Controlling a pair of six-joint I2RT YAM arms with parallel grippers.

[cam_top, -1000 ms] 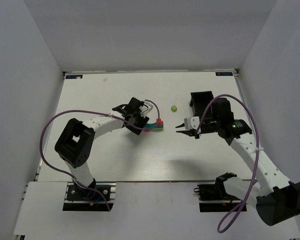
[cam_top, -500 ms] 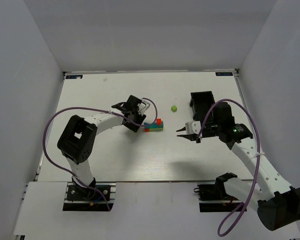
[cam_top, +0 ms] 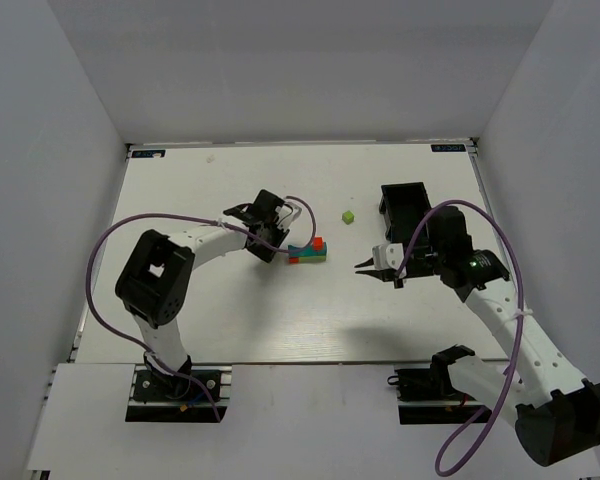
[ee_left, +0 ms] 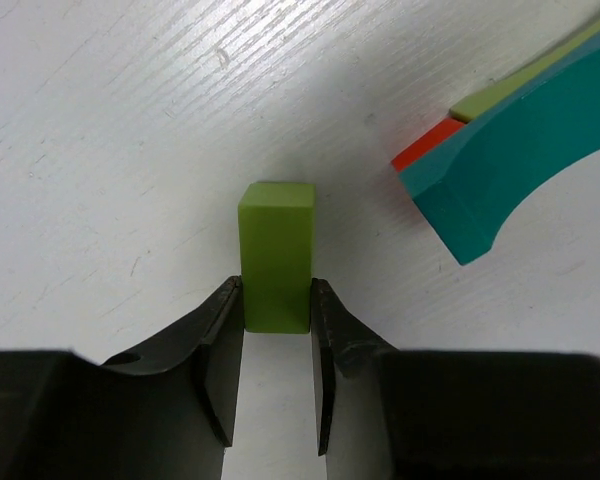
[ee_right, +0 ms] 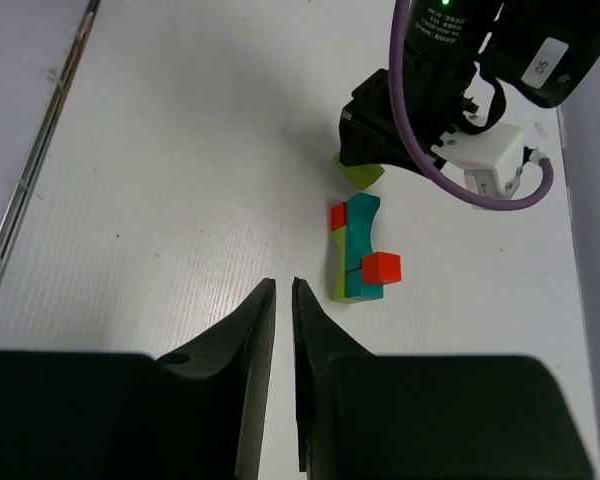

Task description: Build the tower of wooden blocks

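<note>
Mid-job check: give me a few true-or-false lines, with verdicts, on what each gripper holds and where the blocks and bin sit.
1. The left gripper clamps a lime green wooden block. True.
2. The right gripper holds a red block. False: nothing is between its fingers.
3. A second small lime green block lies loose on the white table. True.
4. The teal, red and green wood block tower stands inside the black rectangular bin. False: it stands on the table, apart from the bin.

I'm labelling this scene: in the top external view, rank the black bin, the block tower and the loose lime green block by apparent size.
1. black bin, clearly largest
2. wood block tower
3. loose lime green block, smallest
</note>
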